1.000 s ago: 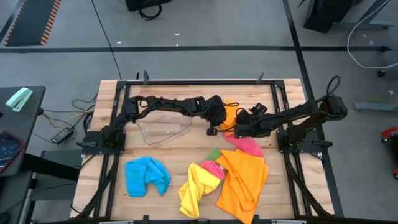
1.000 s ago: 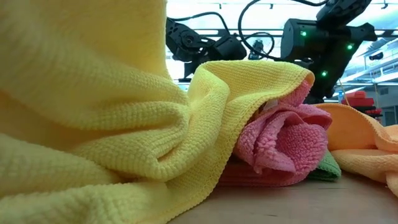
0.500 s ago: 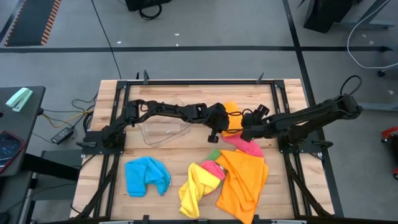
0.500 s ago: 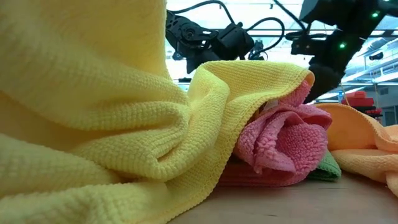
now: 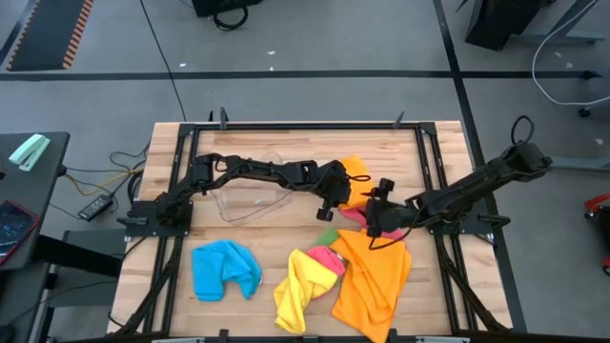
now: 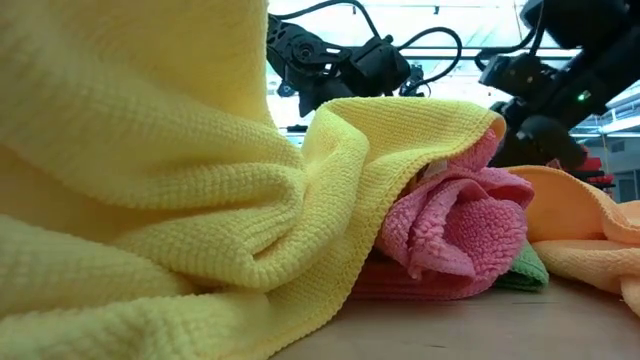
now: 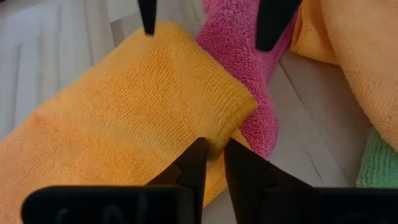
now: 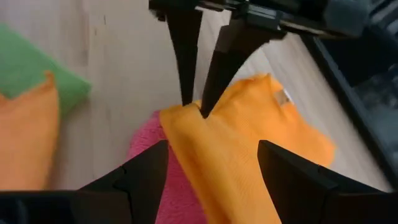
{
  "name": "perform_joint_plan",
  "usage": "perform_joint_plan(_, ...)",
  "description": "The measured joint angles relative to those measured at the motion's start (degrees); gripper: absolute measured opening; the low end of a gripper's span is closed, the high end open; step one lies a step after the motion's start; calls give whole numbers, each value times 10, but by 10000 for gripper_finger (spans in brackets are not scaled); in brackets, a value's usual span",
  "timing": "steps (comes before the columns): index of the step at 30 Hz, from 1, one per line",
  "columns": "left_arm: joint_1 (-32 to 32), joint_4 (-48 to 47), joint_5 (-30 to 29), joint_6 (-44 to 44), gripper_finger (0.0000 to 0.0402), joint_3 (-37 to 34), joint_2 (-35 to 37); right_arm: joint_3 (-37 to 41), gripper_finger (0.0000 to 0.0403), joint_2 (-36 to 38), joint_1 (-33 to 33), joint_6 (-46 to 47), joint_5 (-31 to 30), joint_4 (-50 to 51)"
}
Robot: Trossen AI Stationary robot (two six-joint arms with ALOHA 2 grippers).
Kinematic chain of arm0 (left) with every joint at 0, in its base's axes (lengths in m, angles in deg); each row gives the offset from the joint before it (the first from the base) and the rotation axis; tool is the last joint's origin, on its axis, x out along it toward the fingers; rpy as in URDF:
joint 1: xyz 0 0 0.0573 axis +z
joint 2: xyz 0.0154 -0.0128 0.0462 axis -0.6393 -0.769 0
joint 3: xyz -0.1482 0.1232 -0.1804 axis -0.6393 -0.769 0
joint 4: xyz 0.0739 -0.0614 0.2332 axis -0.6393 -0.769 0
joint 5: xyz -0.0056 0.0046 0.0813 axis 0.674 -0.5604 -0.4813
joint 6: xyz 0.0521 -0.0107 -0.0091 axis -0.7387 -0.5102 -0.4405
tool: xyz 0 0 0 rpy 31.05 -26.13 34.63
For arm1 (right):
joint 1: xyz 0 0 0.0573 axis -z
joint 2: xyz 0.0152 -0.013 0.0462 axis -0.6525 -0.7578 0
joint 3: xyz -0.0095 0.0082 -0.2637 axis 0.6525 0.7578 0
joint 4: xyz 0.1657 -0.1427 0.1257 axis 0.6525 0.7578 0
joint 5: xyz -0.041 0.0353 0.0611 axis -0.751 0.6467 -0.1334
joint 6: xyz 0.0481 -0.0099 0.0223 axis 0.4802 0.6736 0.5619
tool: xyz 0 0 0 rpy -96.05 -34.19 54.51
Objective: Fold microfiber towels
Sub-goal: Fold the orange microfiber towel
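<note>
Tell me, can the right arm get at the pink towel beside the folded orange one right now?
Probably yes. The right gripper hangs open just above the pink towel, the orange towel between them. The left gripper is letting go of the folded orange towel lying partly over it.

Plain solid towels: blue towel (image 5: 226, 270), yellow towel (image 5: 301, 291), pink towel (image 6: 455, 225), green towel (image 8: 34, 73), 2 orange towels (image 5: 373, 276). Pale wood surface (image 5: 257, 234); black fingers (image 7: 194, 167).

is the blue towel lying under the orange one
No, the blue towel lies alone at the table's left, apart from the big orange towel on the right.
</note>
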Motion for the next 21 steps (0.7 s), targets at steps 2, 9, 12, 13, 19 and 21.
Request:
perform_joint_plan(2, 1, 0, 0, 0, 70, 0, 0, 0, 248, -16, 5, -42, 4, -18)
perform_joint_plan(9, 7, -33, -3, -14, 63, 0, 12, -1, 218, -82, 28, -158, 15, -78)
perform_joint_plan(12, 17, -60, -11, -18, 60, 0, 32, -1, 203, -95, 45, -194, 26, -123)
perform_joint_plan(13, 22, -72, -13, -18, 60, 0, 38, -2, 197, -97, 51, -203, 36, -132)
perform_joint_plan(19, 43, -102, -16, -26, 74, 0, 45, -3, 150, -108, 94, -208, 93, -123)
perform_joint_plan(21, 45, -114, -16, -41, 78, 0, 45, -3, 131, -108, 98, -203, 97, -122)
